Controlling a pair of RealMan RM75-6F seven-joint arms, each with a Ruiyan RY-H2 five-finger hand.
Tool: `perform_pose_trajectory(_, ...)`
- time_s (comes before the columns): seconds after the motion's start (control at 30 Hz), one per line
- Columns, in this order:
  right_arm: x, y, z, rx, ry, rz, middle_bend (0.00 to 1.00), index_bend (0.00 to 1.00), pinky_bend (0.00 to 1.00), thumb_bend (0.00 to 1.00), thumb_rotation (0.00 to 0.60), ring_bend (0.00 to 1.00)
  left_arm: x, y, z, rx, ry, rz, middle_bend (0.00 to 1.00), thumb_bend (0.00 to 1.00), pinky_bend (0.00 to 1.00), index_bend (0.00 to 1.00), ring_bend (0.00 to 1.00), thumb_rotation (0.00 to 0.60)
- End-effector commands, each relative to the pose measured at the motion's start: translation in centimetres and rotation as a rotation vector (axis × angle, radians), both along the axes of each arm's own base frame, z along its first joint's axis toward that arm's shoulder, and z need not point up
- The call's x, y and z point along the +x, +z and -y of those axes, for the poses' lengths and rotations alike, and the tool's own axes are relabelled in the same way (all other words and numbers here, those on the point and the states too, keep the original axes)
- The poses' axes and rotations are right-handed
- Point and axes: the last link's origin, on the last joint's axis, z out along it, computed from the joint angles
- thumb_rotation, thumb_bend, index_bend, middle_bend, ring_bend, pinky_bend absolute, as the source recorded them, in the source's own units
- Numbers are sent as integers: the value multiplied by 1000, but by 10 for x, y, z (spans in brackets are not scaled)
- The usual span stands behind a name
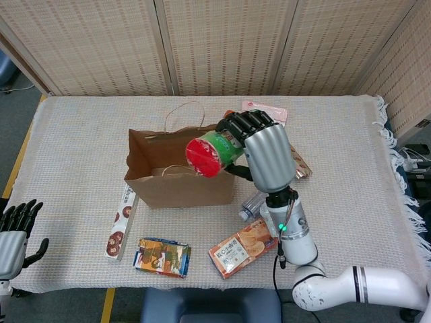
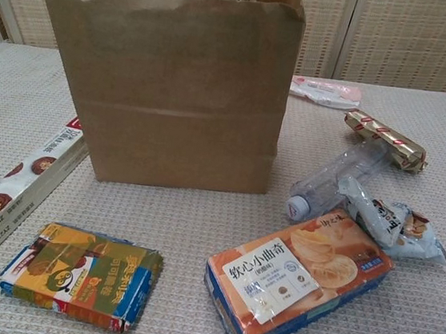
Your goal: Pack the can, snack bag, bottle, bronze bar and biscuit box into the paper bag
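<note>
A matt, creased brown paper bag (image 2: 168, 80) stands on the tabletop's (image 2: 397, 332) coarse woven cloth, near a clear plastic bottle (image 2: 330, 182) and a glossy foil-wrapped bronze bar (image 2: 384, 139).

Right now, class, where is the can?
In the head view, the right hand holds the can in the air above the open paper bag, near its right side.

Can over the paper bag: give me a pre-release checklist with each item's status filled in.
1. Right hand grips the can: ok.
2. Can over the paper bag opening: ok in the head view; height cannot tell.
3. Bag upright, mouth open: ok.
4. Bag handles clear of the drop path: cannot tell.
5. Left hand away from the bag, at the table's edge: ok.
6. Bottle, snack bag, bronze bar, biscuit box not yet packed: ok.
</note>
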Motion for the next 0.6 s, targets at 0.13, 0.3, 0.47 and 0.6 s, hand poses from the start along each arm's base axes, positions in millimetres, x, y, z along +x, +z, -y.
perform_pose_trajectory(0.13, 21, -60, 23, 63, -27, -54, 665, 714, 762, 277, 600, 689, 0, 0, 0, 1, -1, -2, 0, 396, 0, 41, 0, 600)
perform_pose_trajectory(0.3, 36, -94, 29, 128, -3, -36, 665, 711, 762, 276, 600, 684, -1, 0, -1, 7, 1, -4, 0, 395, 0, 43, 0, 600)
perform_pose_trajectory(0.47, 47, -127, 27, 169, 16, -73, 665, 708, 762, 276, 600, 683, -1, 0, -1, 5, 3, 0, 0, 395, 0, 44, 0, 600)
perform_pose_trajectory(0.6, 45, -144, 26, 202, 1, -116, 659, 646, 709, 274, 600, 629, -1, 0, -1, 4, 2, 3, 0, 395, 0, 44, 0, 600)
